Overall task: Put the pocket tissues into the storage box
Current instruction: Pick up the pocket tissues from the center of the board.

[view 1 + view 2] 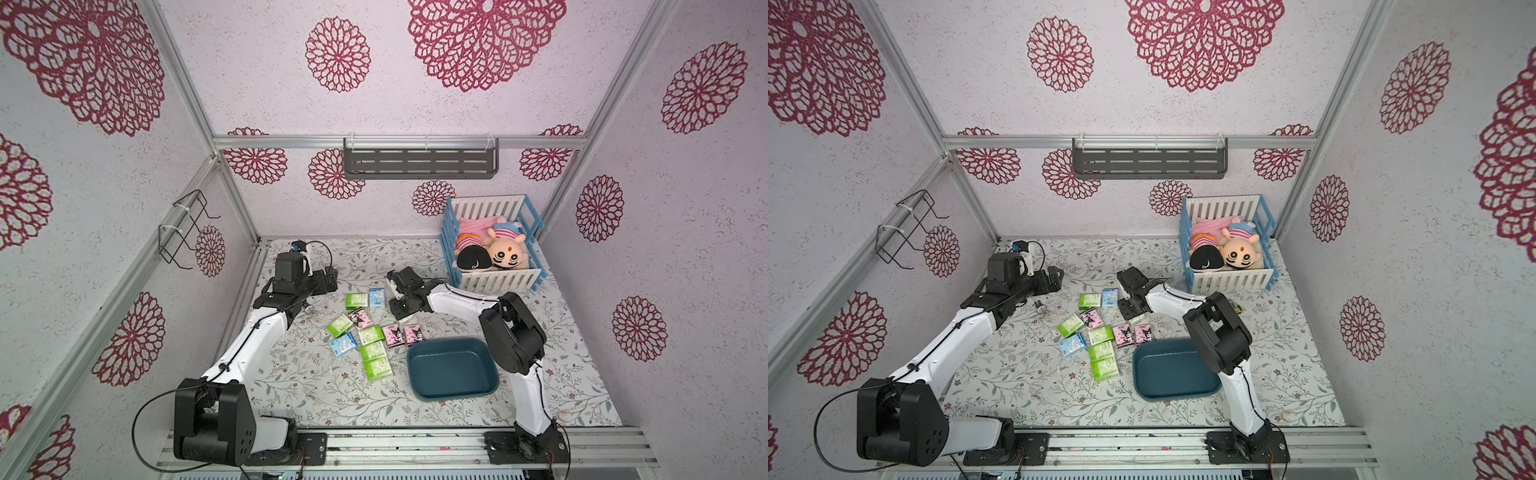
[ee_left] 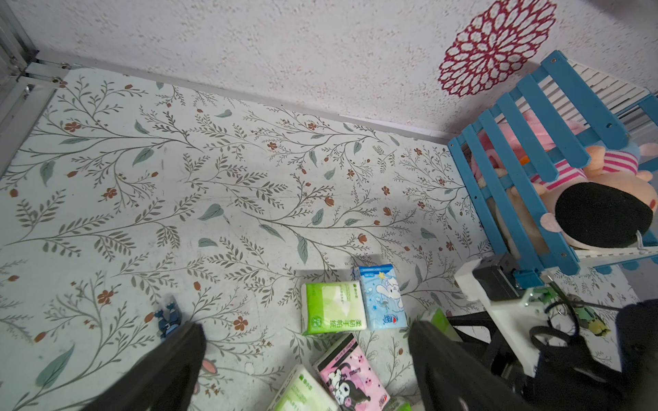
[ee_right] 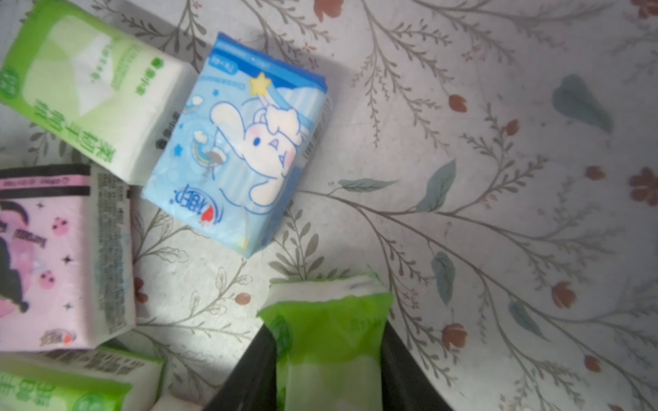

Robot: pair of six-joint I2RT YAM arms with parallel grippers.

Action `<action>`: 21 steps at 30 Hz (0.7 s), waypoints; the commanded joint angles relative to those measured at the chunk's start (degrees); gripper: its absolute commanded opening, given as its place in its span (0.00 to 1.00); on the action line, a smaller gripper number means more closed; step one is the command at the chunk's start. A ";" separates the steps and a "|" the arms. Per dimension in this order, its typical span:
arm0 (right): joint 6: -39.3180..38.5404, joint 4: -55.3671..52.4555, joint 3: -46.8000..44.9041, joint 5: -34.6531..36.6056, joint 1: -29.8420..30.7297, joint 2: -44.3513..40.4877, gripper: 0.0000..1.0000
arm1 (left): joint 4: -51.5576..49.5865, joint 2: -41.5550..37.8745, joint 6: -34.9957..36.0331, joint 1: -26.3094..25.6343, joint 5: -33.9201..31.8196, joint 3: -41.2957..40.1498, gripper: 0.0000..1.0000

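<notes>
Pick step in hand. Right gripper (image 3: 327,334) is pinching one green pack (image 3: 325,302), a black finger pressed to each side of the soft wrapper. Whether the pack is clear of the mat (image 1: 311,382) cannot be told. The grip site lies just beyond the far rim of the storage box (image 1: 453,374), which holds nothing. Left gripper (image 2: 306,329) has its jaws spread with nothing between them, parked well apart from the box, past the loose packs. Judged next move: lift straight up, carry the short way back over the box rim, then let go inside. The lift likely needs height, since two pink packs (image 1: 392,334) lie between the grip site and the rim. The wrapper looks slippery and squashy, so it may slide. Count of pocket tissues (image 1: 370,334): eleven. Six green, held one included; three pink; two light blue (image 1: 377,298). Ten lie loose on the mat near the box, none in it. One box. One crib (image 1: 498,278) beyond the box, holding two plush dolls (image 1: 505,253).
</notes>
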 commanded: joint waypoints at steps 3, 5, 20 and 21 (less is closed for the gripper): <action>4.17 2.85 -3.09 2.81 -1.01 -14.43 0.44 | -0.92 -0.50 -0.44 -0.58 0.25 1.41 0.97; 5.80 2.56 -6.07 3.44 -1.24 -19.48 0.44 | -1.39 -0.78 -0.06 -0.98 0.01 1.50 0.97; 34.58 0.39 -40.14 2.73 9.42 -54.58 0.39 | 0.24 2.03 -0.35 -4.61 0.55 3.23 0.97; 36.06 0.56 -40.93 3.44 10.82 -54.96 0.39 | 0.31 2.33 -0.32 -4.82 0.55 3.34 0.97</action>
